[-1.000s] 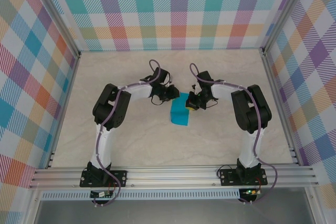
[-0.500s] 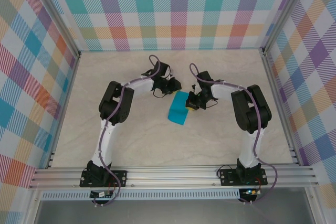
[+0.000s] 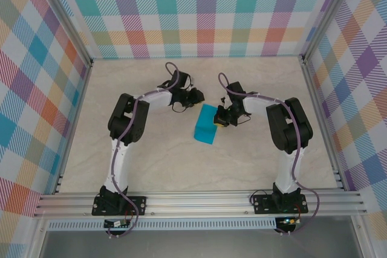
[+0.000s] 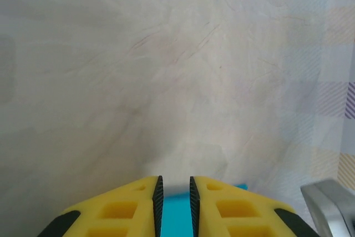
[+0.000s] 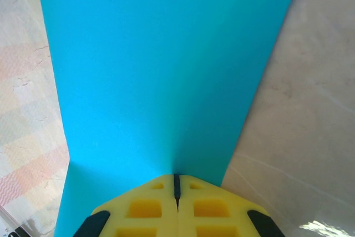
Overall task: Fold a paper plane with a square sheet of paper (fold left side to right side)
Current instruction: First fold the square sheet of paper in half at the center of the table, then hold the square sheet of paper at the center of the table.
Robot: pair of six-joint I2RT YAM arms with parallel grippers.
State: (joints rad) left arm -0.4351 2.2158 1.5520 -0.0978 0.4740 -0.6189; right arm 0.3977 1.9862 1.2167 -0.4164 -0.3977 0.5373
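I count one table (image 3: pixel 181 161), one blue sheet of paper (image 3: pixel 207 126), and two arms (image 3: pixel 130 119) (image 3: pixel 289 126) with two grippers, the left gripper (image 4: pixel 174 184) and the right gripper (image 5: pixel 176 178).

We see the sheet of paper (image 3: pixel 207 128) lying on the table (image 3: pixel 157 161) between 2 grippers: the left gripper (image 3: pixel 197 96) just behind its far left corner, the right gripper (image 3: pixel 221 119) at its right edge.

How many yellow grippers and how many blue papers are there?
Sheets of blue paper: 1
Yellow grippers: 2, the left gripper and the right gripper
Total: 3
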